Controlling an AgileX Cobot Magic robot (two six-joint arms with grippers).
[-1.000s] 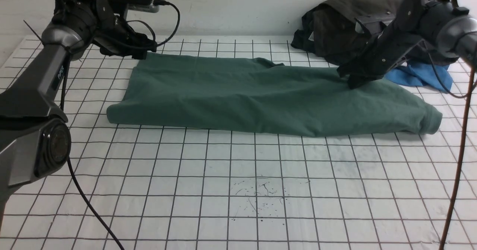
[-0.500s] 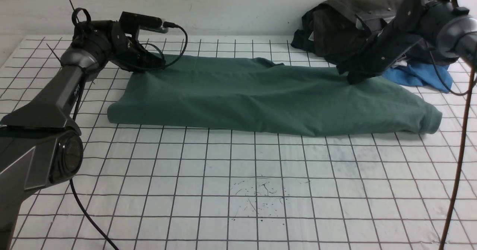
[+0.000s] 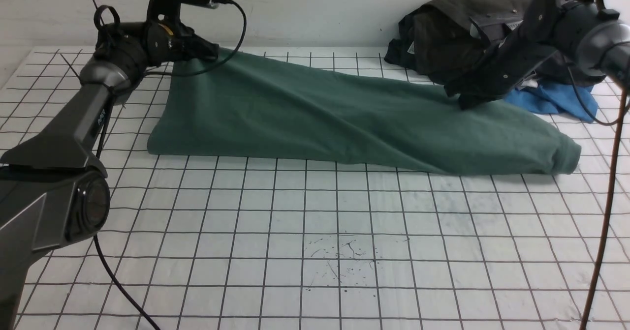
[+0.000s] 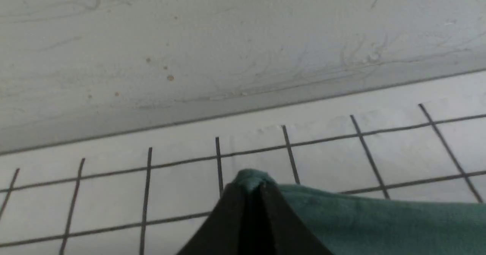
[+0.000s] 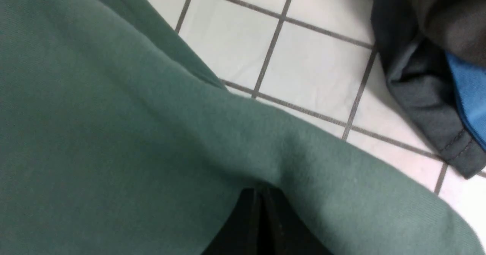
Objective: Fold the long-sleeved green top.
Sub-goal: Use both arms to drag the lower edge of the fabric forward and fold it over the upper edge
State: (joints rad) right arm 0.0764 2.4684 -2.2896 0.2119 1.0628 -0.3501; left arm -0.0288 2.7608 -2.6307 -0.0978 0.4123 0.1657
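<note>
The green long-sleeved top [image 3: 344, 118] lies folded in a long band across the far half of the gridded table [image 3: 315, 251]. My left gripper [image 3: 210, 53] is shut on its far left corner and holds it up off the table, so the cloth slopes down from there. The left wrist view shows the shut tips [image 4: 251, 186] pinching a nub of the top [image 4: 379, 224]. My right gripper [image 3: 465, 104] is shut on the top's far right edge, low over the table; the right wrist view shows its tips [image 5: 261, 192] buried in the cloth [image 5: 114, 133]. Logo and neck label are hidden.
A charcoal-black garment [image 3: 443, 40] is piled at the back right by the wall, with a bright blue garment [image 3: 556, 99] beside it, just behind my right gripper. Both show in the right wrist view: the black [image 5: 417, 76] and the blue [image 5: 471, 95]. A cable [image 3: 603, 231] hangs at the right edge.
My left gripper came down onto the top's far left corner, closed on it and raised it. The cloth's left end has lifted and its front left edge has slid slightly. The right gripper barely moved.
</note>
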